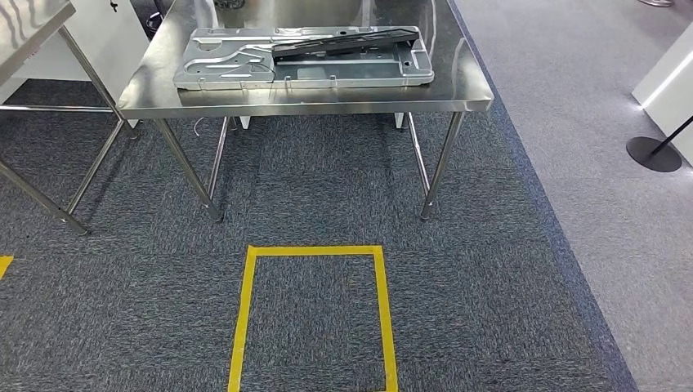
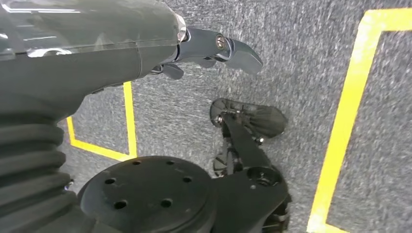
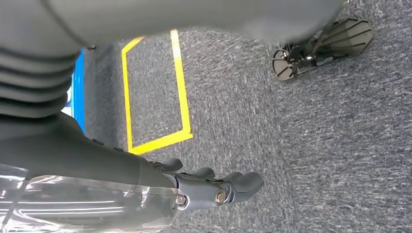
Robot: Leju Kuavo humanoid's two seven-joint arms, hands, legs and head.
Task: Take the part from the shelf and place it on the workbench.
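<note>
A long grey stamped-metal part (image 1: 245, 61) lies flat on the steel workbench (image 1: 327, 96) ahead of me, with a black elongated piece (image 1: 347, 41) resting on top of it. Both my arms hang at my sides over the carpet. In the left wrist view my left hand (image 2: 214, 48) holds nothing, its dark fingers stretched out loosely. In the right wrist view my right hand (image 3: 214, 187) is likewise bare, its fingers slightly bent and apart.
A yellow tape rectangle (image 1: 315, 251) marks the dark carpet in front of the workbench. A second steel table (image 1: 33, 24) stands at the left. At the right are lighter grey flooring, a black stanchion base (image 1: 654, 153) and a white unit (image 1: 670, 77).
</note>
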